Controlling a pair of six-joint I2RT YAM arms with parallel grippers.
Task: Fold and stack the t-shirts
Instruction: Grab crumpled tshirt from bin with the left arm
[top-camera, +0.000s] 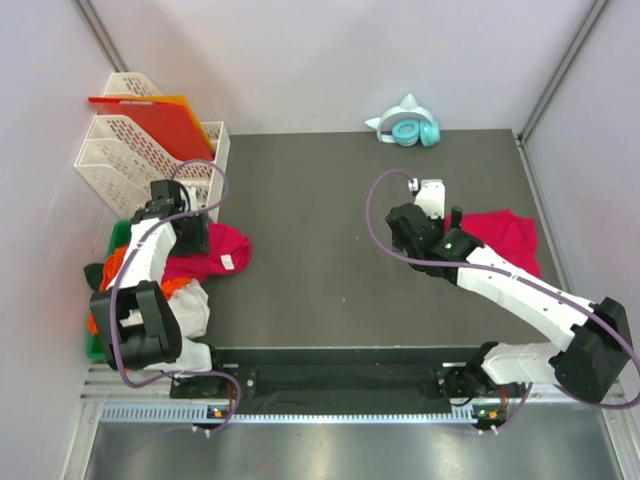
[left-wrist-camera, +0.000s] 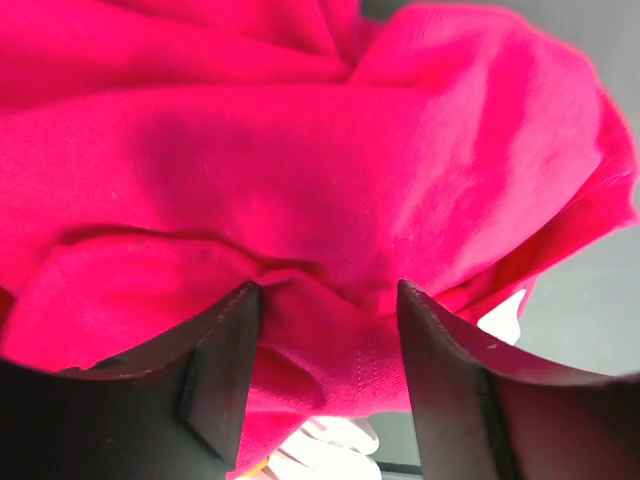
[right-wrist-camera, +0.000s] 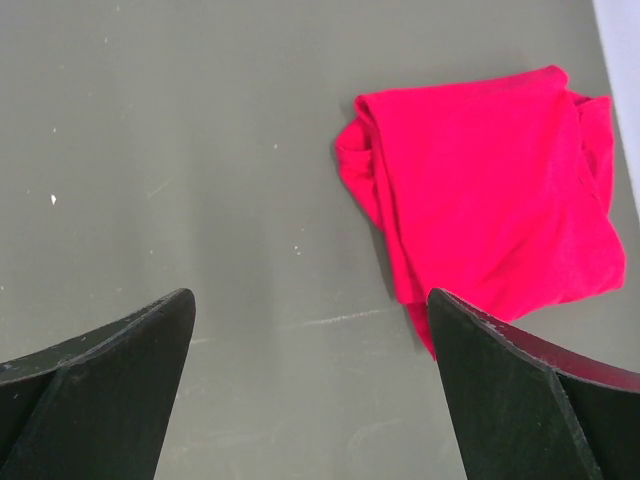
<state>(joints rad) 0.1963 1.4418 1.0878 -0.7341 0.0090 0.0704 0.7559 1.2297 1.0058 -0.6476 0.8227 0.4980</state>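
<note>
Table (top-camera: 330, 260): dark, two shirts well apart.
Left shirt (top-camera: 215, 250): crumpled at the left edge — a fold between the left gripper's (left-wrist-camera: 328, 290) half-narrowed fingers; hold uncertain.
Right shirt (top-camera: 505, 235): bunched at right; right gripper (right-wrist-camera: 310, 300) spread wide beside it, empty.
Tip: pinch deep on the fold — lift slowly.

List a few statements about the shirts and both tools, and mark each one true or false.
1. The left tool has a fold of a crimson shirt between its jaws. True.
2. The right tool is shut on the other shirt. False: its jaws stand wide open over the bare table, and that shirt lies apart from it.
3. The two shirts are stacked. False: one lies at the table's left side, the other at its right.
4. Teal headphones lie by the table's far edge. True.
</note>
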